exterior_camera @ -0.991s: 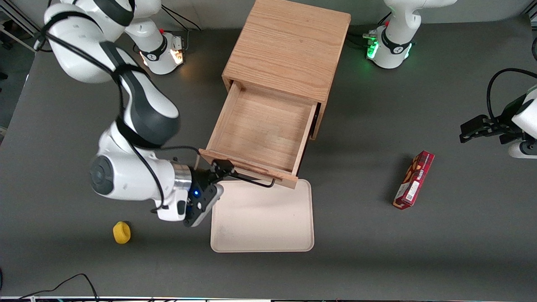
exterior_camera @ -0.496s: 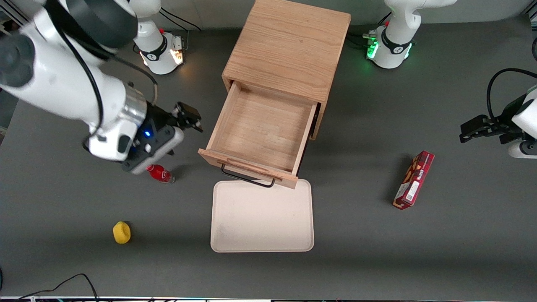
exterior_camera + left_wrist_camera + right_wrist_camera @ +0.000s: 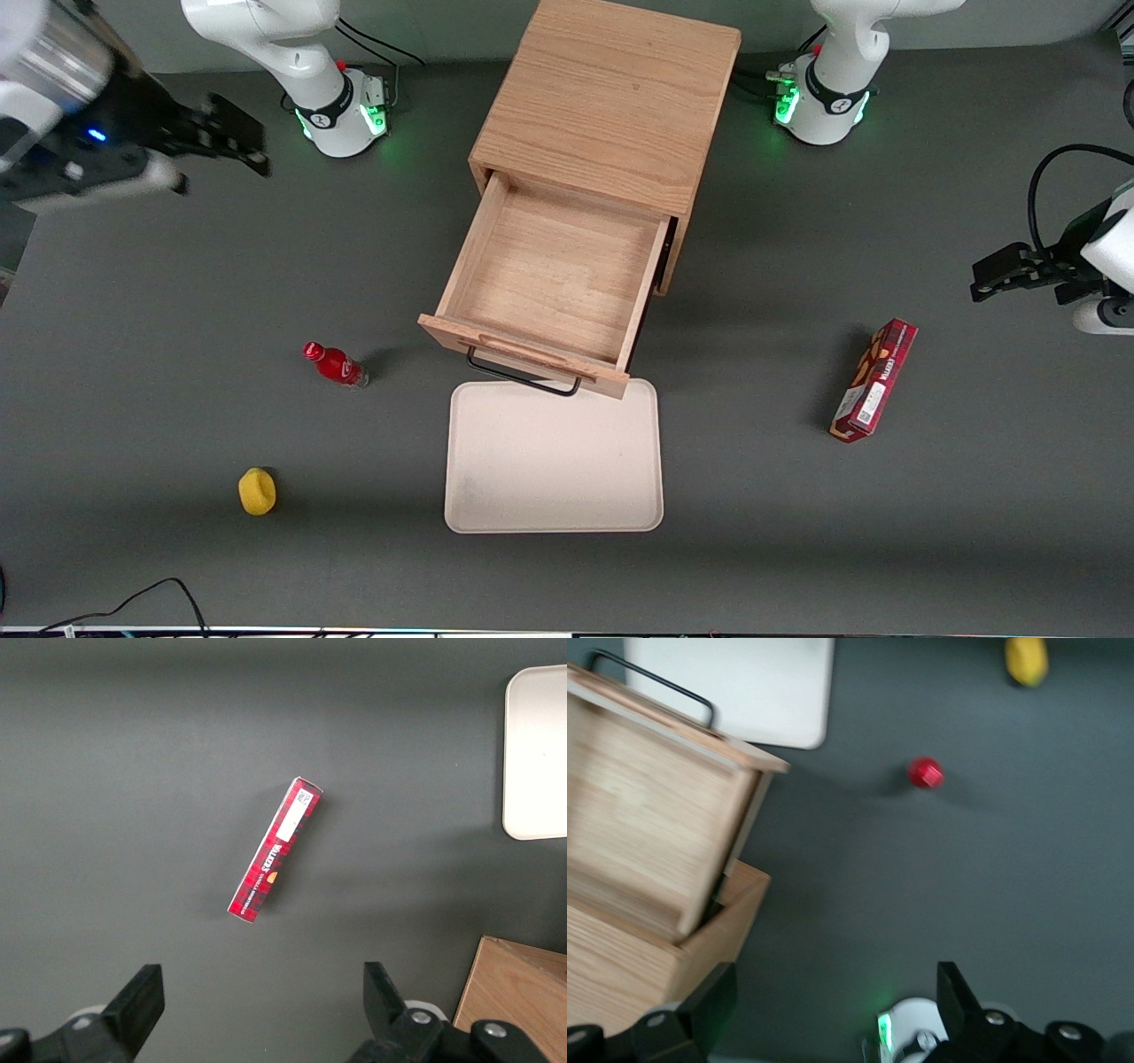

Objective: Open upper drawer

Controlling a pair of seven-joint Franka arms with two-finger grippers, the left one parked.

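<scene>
The upper drawer (image 3: 549, 275) of the light oak cabinet (image 3: 611, 97) stands pulled well out toward the front camera, and nothing lies in it. Its black bar handle (image 3: 523, 377) hangs over the edge of a tray. My right gripper (image 3: 248, 142) is open and holds nothing. It hovers high, toward the working arm's end of the table and farther from the front camera than the drawer. In the right wrist view the gripper (image 3: 835, 988) looks down on the drawer (image 3: 647, 833), its handle (image 3: 656, 678) and the cabinet (image 3: 620, 966), with its fingers (image 3: 718, 992) wide apart.
A cream tray (image 3: 554, 456) lies in front of the drawer. A small red bottle (image 3: 335, 363) and a yellow object (image 3: 257, 491) sit toward the working arm's end. A red box (image 3: 874, 379) lies toward the parked arm's end. The working arm's base (image 3: 341, 111) stands beside the cabinet.
My gripper has left the drawer handle, risen and swung away from the front camera toward the working arm's end. The red bottle came into view. The drawer has stayed pulled out.
</scene>
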